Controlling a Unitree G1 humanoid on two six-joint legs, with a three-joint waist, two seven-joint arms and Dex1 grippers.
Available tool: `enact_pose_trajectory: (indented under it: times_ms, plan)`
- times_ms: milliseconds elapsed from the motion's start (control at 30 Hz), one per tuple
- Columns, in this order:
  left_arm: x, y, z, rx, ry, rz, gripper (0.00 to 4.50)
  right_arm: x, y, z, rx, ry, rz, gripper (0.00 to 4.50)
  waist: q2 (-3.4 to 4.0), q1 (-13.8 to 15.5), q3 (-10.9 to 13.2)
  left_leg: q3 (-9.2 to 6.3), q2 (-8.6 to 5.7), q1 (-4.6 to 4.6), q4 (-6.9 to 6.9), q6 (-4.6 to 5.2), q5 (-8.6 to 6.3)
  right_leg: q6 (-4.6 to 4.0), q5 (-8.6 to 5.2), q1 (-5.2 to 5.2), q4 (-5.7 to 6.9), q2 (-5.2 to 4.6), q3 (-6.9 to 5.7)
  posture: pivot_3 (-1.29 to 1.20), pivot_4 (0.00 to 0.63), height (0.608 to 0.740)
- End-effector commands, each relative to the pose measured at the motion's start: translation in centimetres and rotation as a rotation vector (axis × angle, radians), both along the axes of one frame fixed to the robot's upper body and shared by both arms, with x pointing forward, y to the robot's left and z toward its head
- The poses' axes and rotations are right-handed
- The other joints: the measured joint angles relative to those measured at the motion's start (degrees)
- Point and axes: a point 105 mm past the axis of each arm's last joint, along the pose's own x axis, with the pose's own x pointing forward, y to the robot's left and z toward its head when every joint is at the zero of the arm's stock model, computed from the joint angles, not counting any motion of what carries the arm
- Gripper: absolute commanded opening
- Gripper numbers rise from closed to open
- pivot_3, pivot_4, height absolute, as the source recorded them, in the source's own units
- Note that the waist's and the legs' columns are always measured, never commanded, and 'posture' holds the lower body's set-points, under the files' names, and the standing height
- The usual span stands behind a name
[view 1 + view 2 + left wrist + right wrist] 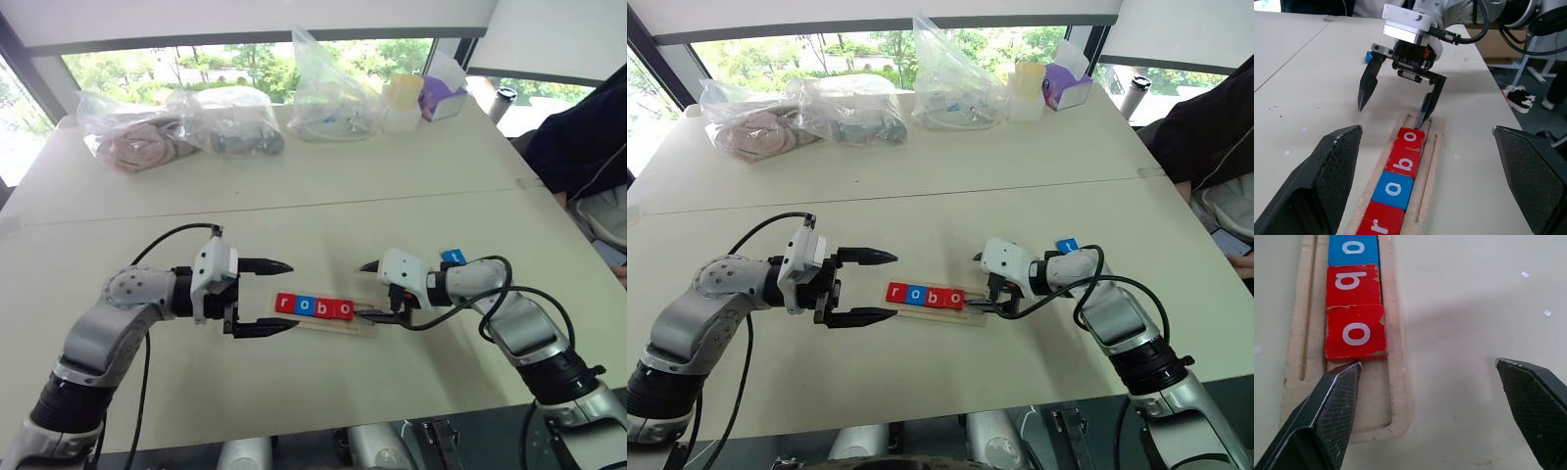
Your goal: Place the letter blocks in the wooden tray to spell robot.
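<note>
The wooden tray (363,331) lies between my two grippers. Four letter blocks sit in it in a row: red r (285,304), blue o (304,305), red b (322,307) and red o (341,309). The slot at its right end is bare wood (1374,396). A blue block (453,257) lies on the table behind my right wrist, its letter a white t. My right gripper (361,291) is open at the tray's right end, one fingertip (1349,374) down in the bare slot against the red o (1355,334). My left gripper (292,294) is open at the left end, holding nothing.
Clear plastic bags (176,127) with soft items, a yellow-lidded container (402,103) and a purple box (443,98) stand along the table's far side. A person in dark clothing (583,147) sits at the right edge. A seam (294,208) crosses the table.
</note>
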Motion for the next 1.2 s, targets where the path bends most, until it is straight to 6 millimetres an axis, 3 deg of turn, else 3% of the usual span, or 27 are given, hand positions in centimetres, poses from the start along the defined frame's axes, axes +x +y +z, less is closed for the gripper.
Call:
enact_pose_trajectory:
  times_ms: [33, 200, 367, 467, 600, 700, 867, 1000, 1200]
  plan:
    - [-0.4, -0.4, 0.8, -0.016, -0.040, -0.022, 4.50, 0.6, 0.4, 1.1, 0.001, -0.063, 0.018, 4.49, 0.00, 0.00, 0.00, 0.00, 0.00, 0.00, 0.00, 0.00, 0.00, 0.00, 0.00, 0.00, 0.00, 0.00, 0.00, 0.00, 0.150, 0.740]
    - [-0.4, -0.5, 0.8, -0.016, -0.040, -0.023, 4.50, 0.5, -0.1, 1.2, -0.027, -0.062, 0.023, 4.49, 0.00, 0.02, 0.00, 0.00, 0.00, 0.00, 0.00, 0.00, 0.00, -0.01, 0.01, 0.00, 0.00, 0.00, 0.00, 0.00, 0.150, 0.740]
    - [-0.3, -0.5, 0.9, -0.017, -0.042, -0.020, 4.50, 0.0, -2.2, 2.4, -0.040, -0.050, -0.017, 4.49, 0.00, 0.16, 0.00, -0.01, -0.01, -0.01, 0.00, 0.00, 0.00, -0.01, 0.01, 0.00, 0.00, -0.01, 0.00, 0.00, 0.150, 0.740]
    - [-0.3, -0.5, 0.9, -0.019, -0.042, -0.021, 4.50, 0.3, -3.8, 4.8, 0.054, -0.070, -0.147, 4.49, 0.00, 0.12, 0.00, -0.01, -0.01, -0.02, 0.01, 0.00, 0.00, -0.01, 0.01, 0.00, 0.00, -0.01, 0.00, 0.00, 0.150, 0.740]
    - [-0.5, -0.6, 1.0, -0.028, -0.036, -0.030, 4.50, 1.0, -7.0, 6.0, 0.155, -0.099, -0.412, 4.49, -0.01, 0.07, -0.01, -0.02, -0.01, 0.00, 0.01, 0.00, 0.00, 0.01, 0.02, 0.00, 0.03, 0.00, 0.00, 0.00, 0.150, 0.740]
    - [-0.6, -0.6, 1.0, -0.034, -0.029, -0.043, 4.50, 1.4, -10.0, 5.4, 0.197, -0.119, -0.665, 4.49, -0.02, 0.07, -0.02, -0.03, -0.01, -0.01, 0.00, 0.00, 0.00, 0.01, 0.02, 0.01, 0.03, 0.00, 0.00, 0.00, 0.150, 0.740]
    - [-0.5, -0.7, 1.2, -0.036, -0.025, -0.065, 4.50, 1.8, -12.7, 4.4, 0.244, -0.111, -0.940, 4.49, 0.00, -0.10, -0.02, 0.00, -0.02, 0.01, 0.01, -0.01, 0.00, 0.00, 0.00, 0.01, 0.03, 0.00, 0.03, 0.00, 0.150, 0.740]
    - [-0.2, -0.8, 1.2, -0.033, -0.027, -0.077, 4.50, 2.2, -13.7, 3.5, 0.261, -0.102, -1.062, 4.49, 0.02, -0.05, -0.03, 0.00, -0.02, 0.01, -0.01, -0.01, 0.01, 0.03, -0.03, 0.01, 0.04, 0.01, 0.03, 0.00, 0.150, 0.740]
    - [-0.2, -0.9, 1.3, -0.033, -0.030, -0.081, 4.50, 2.6, -13.7, 2.4, 0.279, -0.060, -1.109, 4.49, 0.02, -0.05, -0.03, 0.00, -0.02, 0.01, -0.01, -0.01, 0.01, 0.04, -0.03, 0.00, 0.04, 0.01, 0.03, 0.00, 0.150, 0.740]
